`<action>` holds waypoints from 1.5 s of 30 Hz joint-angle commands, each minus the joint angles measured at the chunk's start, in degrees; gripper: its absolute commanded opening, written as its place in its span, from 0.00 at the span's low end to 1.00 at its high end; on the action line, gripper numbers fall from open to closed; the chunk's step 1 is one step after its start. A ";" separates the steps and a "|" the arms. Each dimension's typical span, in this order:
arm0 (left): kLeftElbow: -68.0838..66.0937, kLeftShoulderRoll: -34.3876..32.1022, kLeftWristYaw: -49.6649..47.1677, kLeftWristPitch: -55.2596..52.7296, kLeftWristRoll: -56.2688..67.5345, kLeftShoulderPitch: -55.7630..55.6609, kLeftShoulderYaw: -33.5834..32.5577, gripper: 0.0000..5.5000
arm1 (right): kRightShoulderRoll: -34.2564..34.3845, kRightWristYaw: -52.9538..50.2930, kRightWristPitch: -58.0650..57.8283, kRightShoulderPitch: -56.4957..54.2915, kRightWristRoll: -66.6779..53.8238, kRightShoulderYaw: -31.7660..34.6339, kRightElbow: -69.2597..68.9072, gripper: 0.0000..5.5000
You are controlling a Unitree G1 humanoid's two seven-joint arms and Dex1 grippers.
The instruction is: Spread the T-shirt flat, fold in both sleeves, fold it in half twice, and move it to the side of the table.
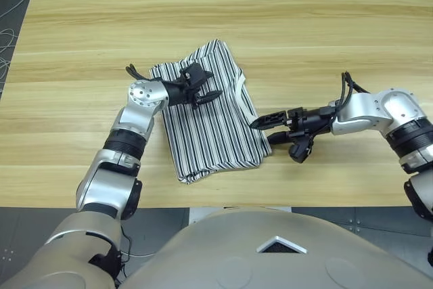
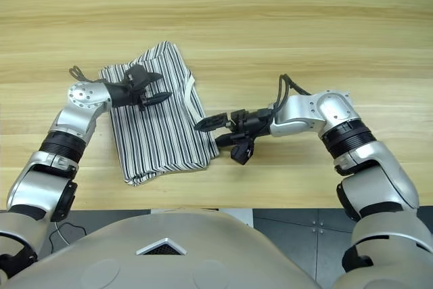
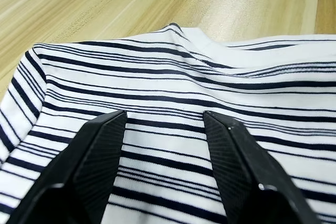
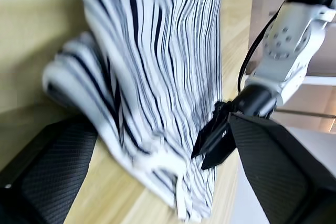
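T-shirt (image 1: 210,133), striped, folded, lies under spread left claw (image 1: 209,84), spread right claw (image 1: 262,132) at its edge.

The folded cloth T-shirt (image 1: 210,130) was white with thin dark navy stripes. The wooden counter (image 1: 304,18) was pale yellow, finely grained, with darker brown streaks.

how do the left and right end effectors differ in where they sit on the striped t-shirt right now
The left end effector is over the far part of the T-shirt, striped fabric under both fingers; the right end effector is at the T-shirt's right edge. The left end effector points toward the robot's right, the right end effector toward its left. Both are open and grip nothing.
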State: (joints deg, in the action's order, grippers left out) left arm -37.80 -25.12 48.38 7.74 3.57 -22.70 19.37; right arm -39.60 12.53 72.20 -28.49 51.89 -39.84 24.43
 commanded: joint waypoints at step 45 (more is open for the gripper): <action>-2.32 3.16 0.91 -1.81 -3.75 0.15 -3.08 0.49 | 6.05 2.88 -1.78 -1.42 8.27 -11.63 9.90 0.81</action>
State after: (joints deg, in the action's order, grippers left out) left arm -39.51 -22.35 48.53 7.31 1.59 -23.17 15.63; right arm -34.40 14.60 73.40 -34.77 49.43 -45.88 30.12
